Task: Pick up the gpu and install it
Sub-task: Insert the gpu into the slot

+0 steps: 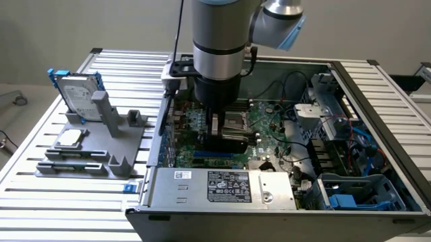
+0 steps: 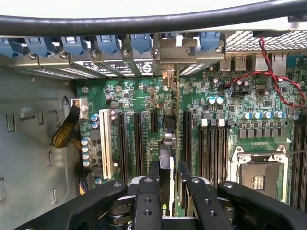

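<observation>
1. While the arm (image 1: pixel 215 35) hangs over the open case (image 1: pixel 202 227) on a ribbed metal table (image 1: pixel 60 201) by a grey wall (image 1: pixel 81 25), the gripper (image 1: pixel 217 126) is inside with the gpu (image 1: pixel 225 144).
2. Up close, the gripper (image 2: pixel 167 179) pinches the gpu (image 2: pixel 166 153), which stands on edge over the green board (image 2: pixel 144 96).

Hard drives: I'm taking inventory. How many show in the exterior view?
1: the hard drive stands upright on the gray fixture, at the exterior view's left. The computer case may hide others.
</observation>
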Robot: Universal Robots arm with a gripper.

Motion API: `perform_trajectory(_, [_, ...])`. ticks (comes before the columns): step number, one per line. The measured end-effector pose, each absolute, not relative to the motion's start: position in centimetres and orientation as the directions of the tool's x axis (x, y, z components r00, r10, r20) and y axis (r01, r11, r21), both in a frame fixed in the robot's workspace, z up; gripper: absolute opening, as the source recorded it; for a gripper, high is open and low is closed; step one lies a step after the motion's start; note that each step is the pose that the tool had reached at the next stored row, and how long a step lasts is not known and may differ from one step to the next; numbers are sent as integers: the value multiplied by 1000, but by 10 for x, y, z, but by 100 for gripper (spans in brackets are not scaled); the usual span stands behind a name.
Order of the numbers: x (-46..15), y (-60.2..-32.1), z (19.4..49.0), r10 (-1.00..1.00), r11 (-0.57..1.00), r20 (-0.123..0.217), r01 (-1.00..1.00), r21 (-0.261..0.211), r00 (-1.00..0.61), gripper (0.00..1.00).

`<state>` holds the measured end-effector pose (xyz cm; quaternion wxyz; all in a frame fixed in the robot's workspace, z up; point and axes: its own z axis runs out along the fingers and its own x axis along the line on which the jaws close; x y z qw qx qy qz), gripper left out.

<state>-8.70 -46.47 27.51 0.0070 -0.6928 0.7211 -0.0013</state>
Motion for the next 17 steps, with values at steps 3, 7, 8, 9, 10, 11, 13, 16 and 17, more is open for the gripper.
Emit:
perform_trajectory(3, [-87, -465, 274, -999, 40, -8, -999, -12, -40, 26])
perform_trajectory(7, [-88, -465, 271, -999, 40, -8, -999, -12, -40, 26])
perform_trajectory(8, [-88, -465, 270, -999, 40, -8, -999, -12, -40, 26])
perform_trajectory(9, [-88, -465, 270, -999, 40, -8, -999, -12, -40, 26])
perform_trajectory(10, [-88, -465, 269, -999, 40, -8, -999, -12, -40, 26])
perform_trajectory(11, [-88, -465, 269, -999, 40, -8, -999, -12, -40, 26])
perform_trajectory(13, [-88, -465, 268, -999, 40, -8, -999, -11, -40, 26])
perform_trajectory(16, [-88, -465, 268, -999, 37, -8, -999, -12, -37, 26])
perform_trajectory(17, [-88, -465, 268, -999, 34, -8, -999, -12, -34, 26])
